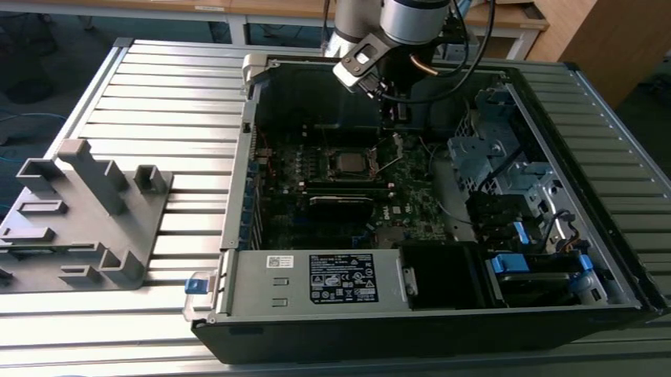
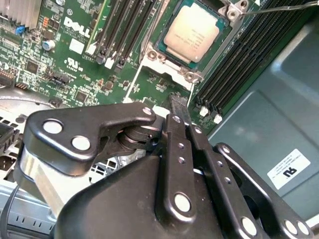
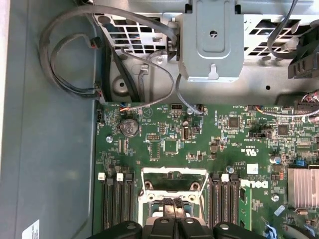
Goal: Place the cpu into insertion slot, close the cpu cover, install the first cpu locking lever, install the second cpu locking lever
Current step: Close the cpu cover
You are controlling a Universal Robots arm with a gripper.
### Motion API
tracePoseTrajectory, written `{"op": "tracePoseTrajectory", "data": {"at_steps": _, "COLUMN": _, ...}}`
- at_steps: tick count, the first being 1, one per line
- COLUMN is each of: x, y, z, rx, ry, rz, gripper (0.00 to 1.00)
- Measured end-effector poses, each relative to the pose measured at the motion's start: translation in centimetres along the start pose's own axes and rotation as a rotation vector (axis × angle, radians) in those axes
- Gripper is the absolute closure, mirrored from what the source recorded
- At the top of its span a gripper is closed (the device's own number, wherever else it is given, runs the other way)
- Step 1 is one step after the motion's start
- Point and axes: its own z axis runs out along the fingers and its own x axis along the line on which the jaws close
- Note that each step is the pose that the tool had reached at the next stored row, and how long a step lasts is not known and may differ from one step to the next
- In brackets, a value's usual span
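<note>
A ribbed grey tabletop carries an open black computer case across the middle and the exterior view's right, and a grey plastic fixture toward the exterior view's left. The arm comes down from the upper middle of that frame into the case, over the green motherboard. In both wrist views the end effector has its black fingers pressed together with nothing between them, the tips hanging just beside the socket's edge; whether they touch the board I cannot tell. The cpu lies flat in the socket, silver-grey top up. The cpu cover shows as a silvery frame swung open to one side of it. A thin wire lever sticks out from one socket corner.
</note>
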Motion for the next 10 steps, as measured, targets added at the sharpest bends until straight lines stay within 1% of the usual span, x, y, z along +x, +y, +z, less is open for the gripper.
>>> {"op": "tracePoseTrajectory", "data": {"at_steps": 4, "x": 0.00, "y": 0.08, "z": 0.00, "rx": 0.0000, "ry": 0.0000, "rz": 0.000, "gripper": 0.89}}
{"op": "tracePoseTrajectory", "data": {"at_steps": 10, "x": 0.00, "y": 0.69, "z": 0.02, "rx": 0.0000, "ry": 0.0000, "rz": 0.000, "gripper": 0.89}}
